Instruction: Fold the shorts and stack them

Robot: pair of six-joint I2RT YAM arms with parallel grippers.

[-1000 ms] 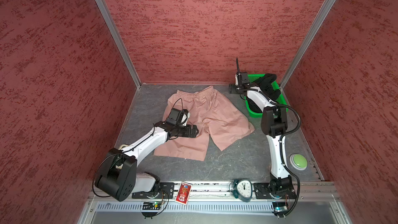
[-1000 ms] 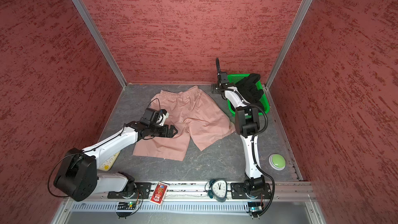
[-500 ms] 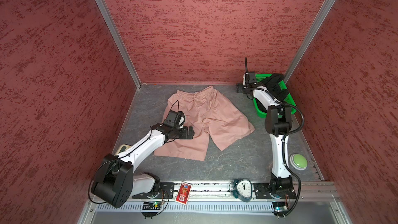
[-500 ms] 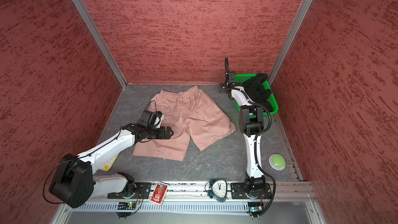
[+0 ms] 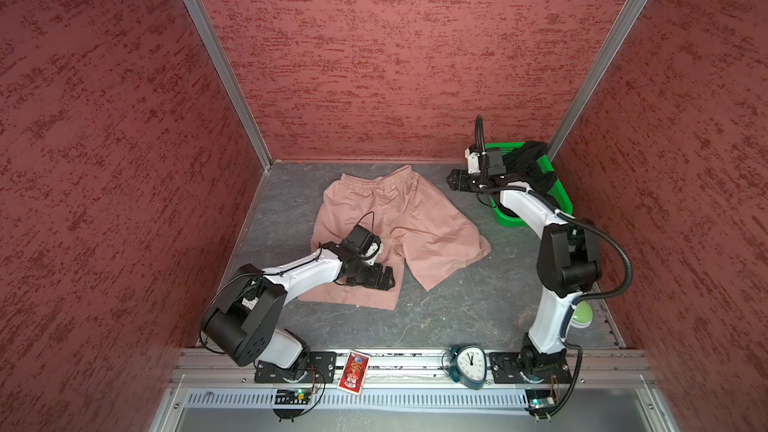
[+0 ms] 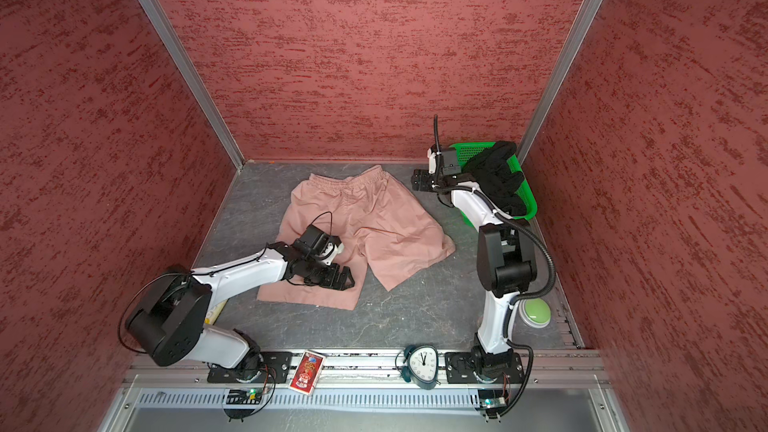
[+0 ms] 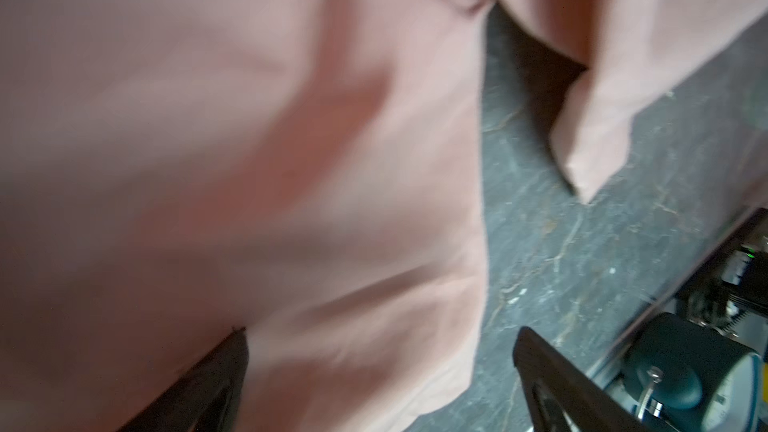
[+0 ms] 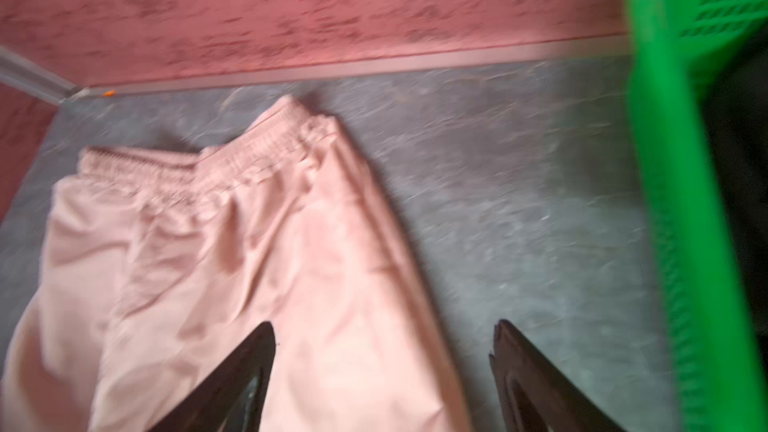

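Both arms close in on the pink shorts [image 5: 399,218], which lie spread flat and unfolded on the worktop [image 5: 457,284] just beside the green basket [image 5: 510,218]. The black shorts [image 5: 534,164] sit heaped inside that basket, spilling over its rim.

The left claw [image 5: 390,280], jaws spread wide and empty, hangs low over the pink leg farthest from the basket. It is nearer that leg's hem than it was a second ago (whether it touches the cloth cannot be told from the blurred wrist view).

The right claw [image 5: 452,181], also parted with nothing between its jaws, is back just beside the basket after a brief swing toward it. It now points at the waistband corner nearest the basket.

The shift suggests the arms are lining up on opposite ends of the garment for a first fold. No fabric is gripped yet, so folding has not begun. Stacking looks some way off, with the black pair untouched.
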